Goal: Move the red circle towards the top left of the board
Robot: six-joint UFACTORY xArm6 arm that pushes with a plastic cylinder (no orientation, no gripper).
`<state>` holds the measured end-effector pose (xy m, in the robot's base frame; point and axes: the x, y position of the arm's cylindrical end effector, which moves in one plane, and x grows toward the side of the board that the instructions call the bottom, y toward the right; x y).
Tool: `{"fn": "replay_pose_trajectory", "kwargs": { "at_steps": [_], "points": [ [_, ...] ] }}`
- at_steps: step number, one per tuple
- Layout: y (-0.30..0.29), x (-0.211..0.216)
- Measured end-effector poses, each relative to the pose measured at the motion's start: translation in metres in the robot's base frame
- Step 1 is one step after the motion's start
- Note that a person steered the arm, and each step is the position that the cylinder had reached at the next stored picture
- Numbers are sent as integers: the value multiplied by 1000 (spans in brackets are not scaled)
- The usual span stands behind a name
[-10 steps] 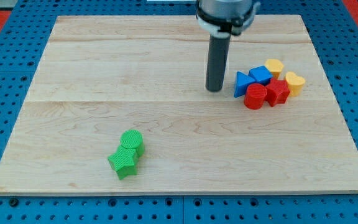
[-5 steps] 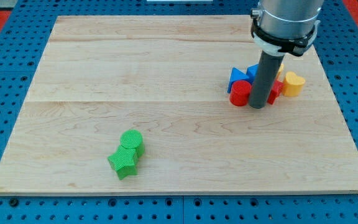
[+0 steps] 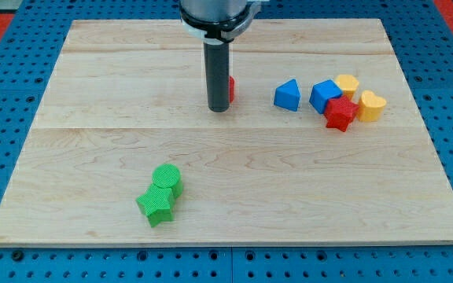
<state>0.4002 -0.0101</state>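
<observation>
The red circle (image 3: pixel 231 88) stands near the board's upper middle, mostly hidden behind my rod; only its right edge shows. My tip (image 3: pixel 219 109) rests on the board just in front and to the left of it, apparently touching it. The rod rises straight up out of the view's top.
A blue triangle (image 3: pixel 287 95) lies to the right of the red circle. Further right a blue cube (image 3: pixel 324 95), a red star (image 3: pixel 340 114), a yellow hexagon (image 3: pixel 347 83) and a yellow heart (image 3: pixel 372 105) cluster. A green circle (image 3: pixel 167 178) and green star (image 3: pixel 156 204) sit at lower left.
My rod has swept left from the right-hand cluster, and the red circle has moved left with it. The blue triangle has shifted slightly left, away from the cluster.
</observation>
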Motion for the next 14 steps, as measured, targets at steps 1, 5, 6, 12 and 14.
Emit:
{"fn": "replay_pose_trajectory", "kwargs": {
  "at_steps": [1,5,6,12,14],
  "points": [
    [6,-6],
    [-19,-62],
    [-73,-62],
    [-138,-120],
    [-154,-146]
  ]
}}
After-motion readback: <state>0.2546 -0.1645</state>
